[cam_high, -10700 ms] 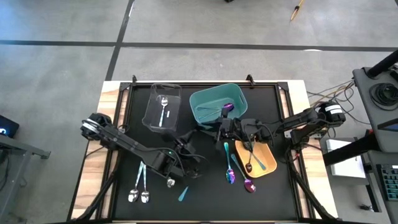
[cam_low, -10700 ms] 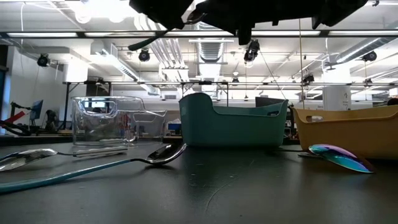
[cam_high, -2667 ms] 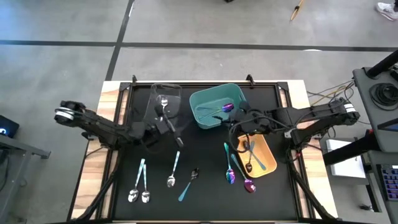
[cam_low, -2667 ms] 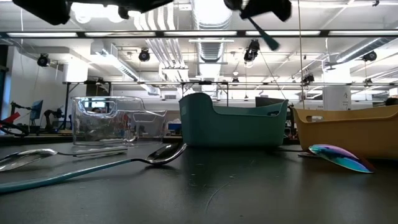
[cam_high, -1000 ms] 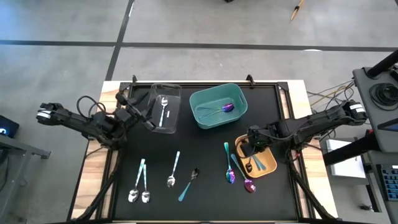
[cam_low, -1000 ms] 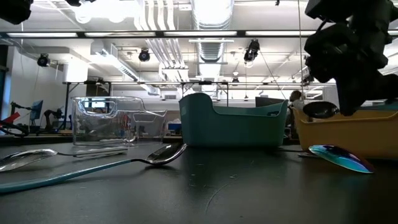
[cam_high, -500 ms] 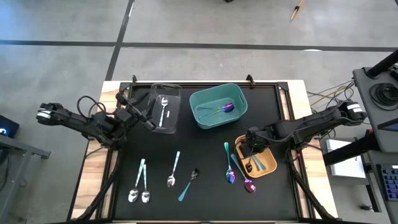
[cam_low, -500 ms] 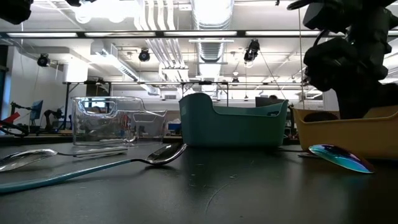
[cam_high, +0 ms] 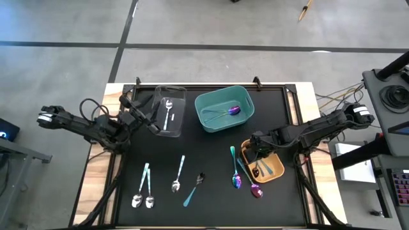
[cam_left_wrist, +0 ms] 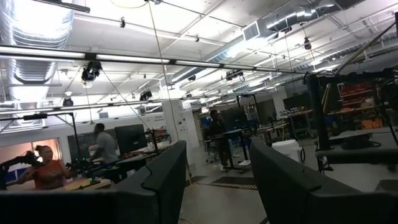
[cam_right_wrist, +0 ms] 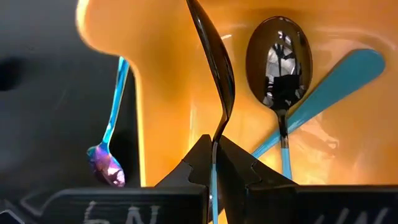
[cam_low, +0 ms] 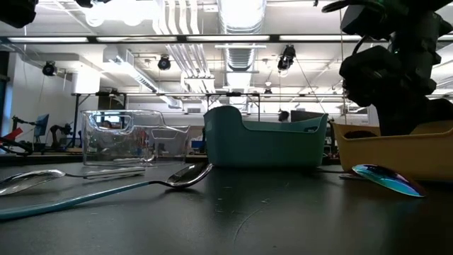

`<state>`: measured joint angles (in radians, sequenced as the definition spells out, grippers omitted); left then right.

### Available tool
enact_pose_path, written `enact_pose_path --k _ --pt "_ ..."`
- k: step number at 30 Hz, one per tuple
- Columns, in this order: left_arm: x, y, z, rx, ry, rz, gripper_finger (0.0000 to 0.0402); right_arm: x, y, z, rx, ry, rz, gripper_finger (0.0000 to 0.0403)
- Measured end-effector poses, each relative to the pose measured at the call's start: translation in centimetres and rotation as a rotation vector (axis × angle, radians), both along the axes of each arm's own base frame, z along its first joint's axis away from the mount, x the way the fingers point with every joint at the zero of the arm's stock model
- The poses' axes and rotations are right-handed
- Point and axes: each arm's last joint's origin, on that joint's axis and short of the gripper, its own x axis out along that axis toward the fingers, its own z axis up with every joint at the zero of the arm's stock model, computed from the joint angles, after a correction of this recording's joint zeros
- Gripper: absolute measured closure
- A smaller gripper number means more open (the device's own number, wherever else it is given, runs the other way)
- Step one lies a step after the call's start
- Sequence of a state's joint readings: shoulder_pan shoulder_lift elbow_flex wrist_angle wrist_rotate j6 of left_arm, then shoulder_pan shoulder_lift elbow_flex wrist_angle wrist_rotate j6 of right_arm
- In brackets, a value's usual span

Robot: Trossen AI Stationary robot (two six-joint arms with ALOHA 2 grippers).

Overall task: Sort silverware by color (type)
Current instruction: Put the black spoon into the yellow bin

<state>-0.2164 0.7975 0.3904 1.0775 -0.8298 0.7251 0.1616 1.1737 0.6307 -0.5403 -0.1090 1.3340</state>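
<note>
The right gripper [cam_right_wrist: 213, 163] is clamped on a dark teal-handled spoon [cam_right_wrist: 214, 68], bowl pointing away from its fingers, above the orange bin [cam_high: 276, 167] near the table's right edge. The left gripper [cam_high: 142, 115], fingers apart, waits beside the clear bin [cam_high: 167, 112].

in the low view the right arm's dark bulk [cam_low: 396, 64] blocks part of the orange bin [cam_low: 425, 152], so what's inside is hidden. the silver spoon [cam_low: 28, 179] is cut off at the edge. people [cam_left_wrist: 106, 149] past the left wrist are visible.
</note>
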Motion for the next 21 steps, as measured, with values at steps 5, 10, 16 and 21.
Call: enact_pose_path --k 5,10,16,21 --pt "0.02 0.06 -0.01 0.0 0.001 0.004 0.024 0.0 0.0 -0.25 -0.006 0.02 0.003 0.0394" --pt "0.03 0.07 -0.02 0.0 0.001 0.005 0.024 0.08 0.02 -0.26 -0.002 0.012 0.01 0.0394" --pt "0.04 0.13 -0.02 0.0 0.001 0.009 0.024 0.12 0.03 -0.28 -0.003 0.007 0.013 0.0394" --pt "0.04 0.13 -0.02 0.0 0.001 0.009 0.024 0.34 0.04 0.04 -0.009 -0.004 0.006 0.0381"
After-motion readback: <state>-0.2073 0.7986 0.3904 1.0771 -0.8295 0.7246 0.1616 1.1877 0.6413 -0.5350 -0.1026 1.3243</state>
